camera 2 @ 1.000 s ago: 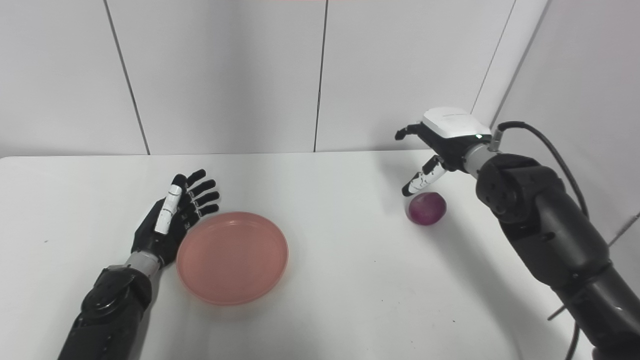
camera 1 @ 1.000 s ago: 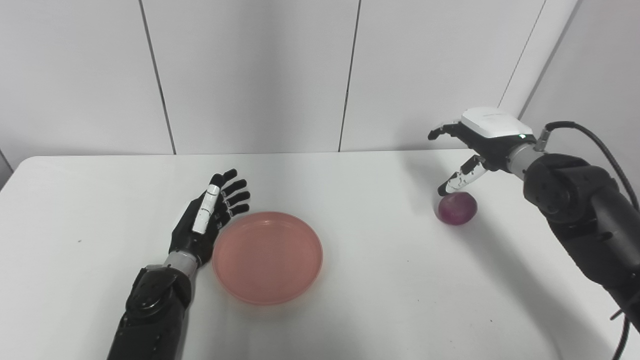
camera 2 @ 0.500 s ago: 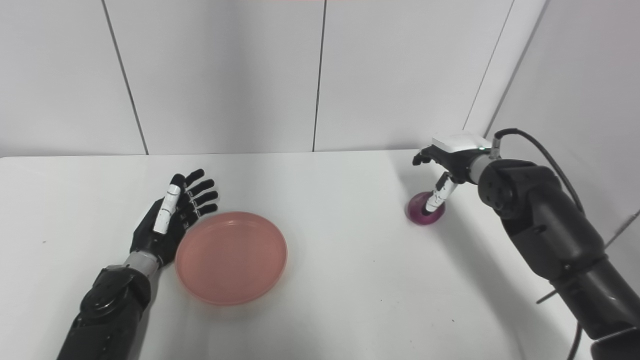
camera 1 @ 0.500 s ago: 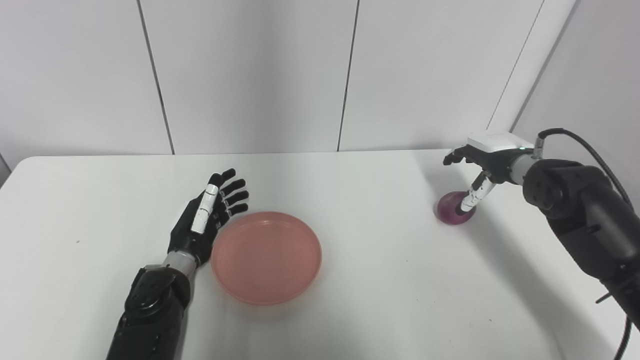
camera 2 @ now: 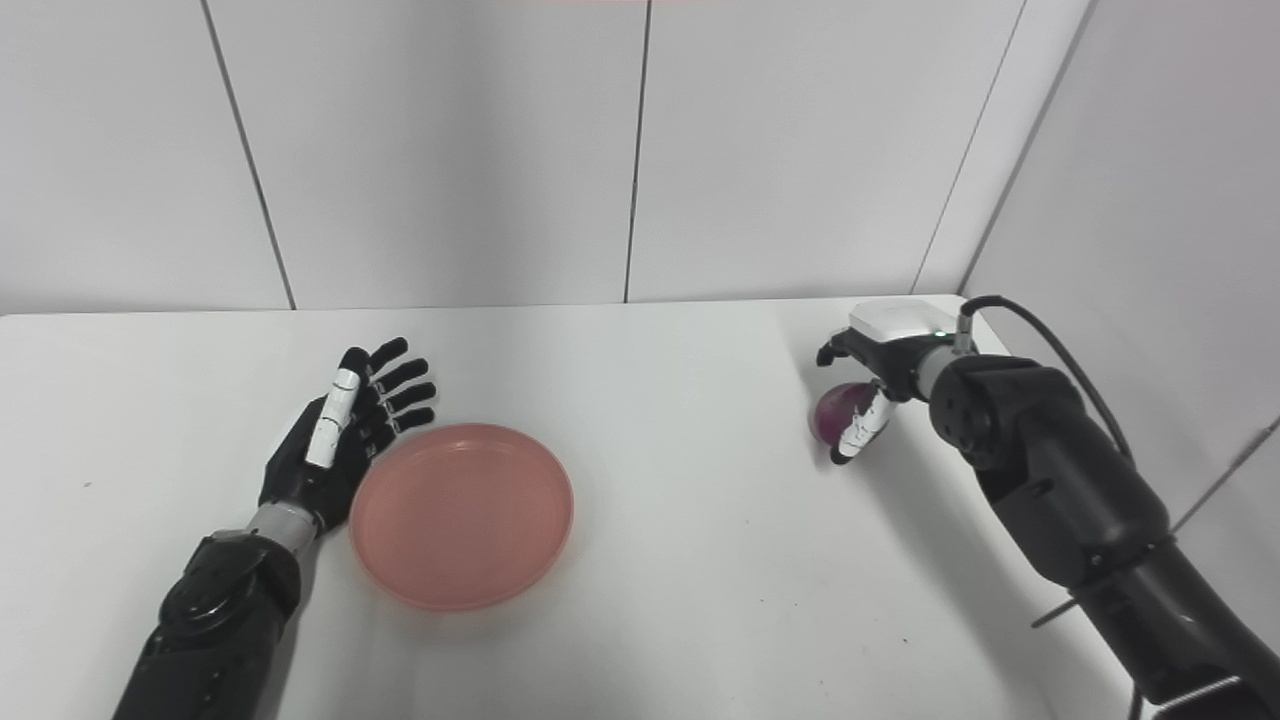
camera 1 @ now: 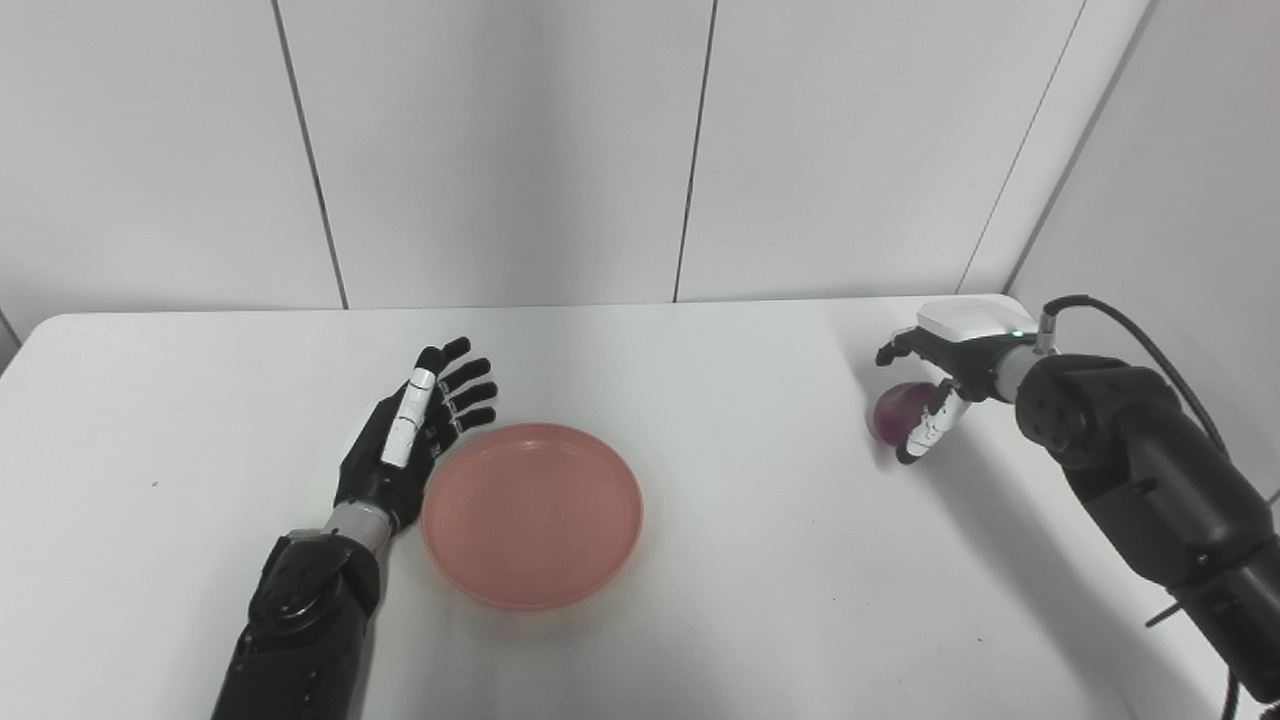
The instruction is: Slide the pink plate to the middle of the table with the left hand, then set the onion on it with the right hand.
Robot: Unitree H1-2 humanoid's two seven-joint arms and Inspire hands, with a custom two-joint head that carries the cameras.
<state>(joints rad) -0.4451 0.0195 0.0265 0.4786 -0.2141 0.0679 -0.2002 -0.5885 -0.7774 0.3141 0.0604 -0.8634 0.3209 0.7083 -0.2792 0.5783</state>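
Below us, the white table (camera 1: 760,600) fills most of both head views, its far edge meeting a pale panelled wall (camera 1: 500,150). Our two dark arms come up from the bottom edge, one at each side. The pink plate (camera 1: 532,515) lies flat a little left of the table's middle, with nothing on it. At about ten o'clock from the plate we rest our left hand (camera 1: 415,435), edge-on to the tabletop, its fingers (camera 1: 462,388) straight, spread apart and holding nothing; the heel of the hand sits just beside the plate's rim, and we cannot tell whether they touch. Well apart from the plate, at about two o'clock from it and near the table's right edge, our right hand (camera 2: 880,375) curls down over the purple onion (camera 1: 893,412). Its thumb is at the near side of the onion and its fingers reach above and beyond it, not yet in a grasp; the onion rests on the table.
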